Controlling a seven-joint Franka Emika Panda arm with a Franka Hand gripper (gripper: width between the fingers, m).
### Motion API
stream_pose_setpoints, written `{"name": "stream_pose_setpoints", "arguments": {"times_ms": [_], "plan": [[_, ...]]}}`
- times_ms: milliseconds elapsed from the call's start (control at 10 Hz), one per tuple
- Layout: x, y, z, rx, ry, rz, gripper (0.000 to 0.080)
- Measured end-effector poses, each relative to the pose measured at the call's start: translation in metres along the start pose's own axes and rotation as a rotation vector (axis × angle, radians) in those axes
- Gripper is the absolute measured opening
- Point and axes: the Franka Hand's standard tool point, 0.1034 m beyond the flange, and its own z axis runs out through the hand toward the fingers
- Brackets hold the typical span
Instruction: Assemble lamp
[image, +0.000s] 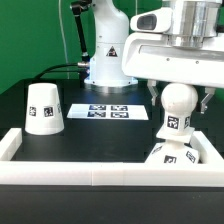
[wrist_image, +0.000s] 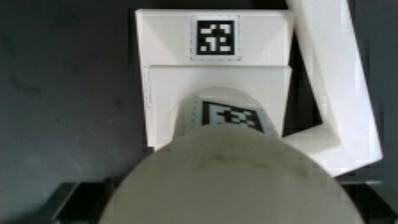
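Observation:
The ball-topped bulb (image: 177, 108) stands upright on the flat angular base (image: 184, 156), in the near corner at the exterior view's right. My gripper (image: 179, 99) straddles the bulb's ball from above. Its fingers (image: 153, 96) are closed on each side of the ball, gripping it. In the wrist view the bulb's round top (wrist_image: 222, 185) fills the foreground, with the tagged base (wrist_image: 214, 60) below it; the gripper (wrist_image: 217, 208) shows only as dark finger edges beside the ball. The tapered shade (image: 43, 108) stands mouth down at the exterior view's left, apart.
The long white border frame (image: 90, 168) runs along the front and turns up both sides; the base sits in its corner. The marker board (image: 112, 111) lies flat behind the middle. The arm's white pedestal (image: 108, 65) stands at the back with cables.

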Motion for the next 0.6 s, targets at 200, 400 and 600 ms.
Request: {"name": "stream_pose_setpoints", "arguments": {"times_ms": [200,400,600], "plan": [[0.0,0.0005,0.0,-0.001,0.0,0.013,0.0576],[-0.0005,0.0004,0.001,-0.002,-0.001,0.012,0.0678],[-0.0008,0.0003,0.0014,-0.002,-0.001,0.011,0.0696]]}}
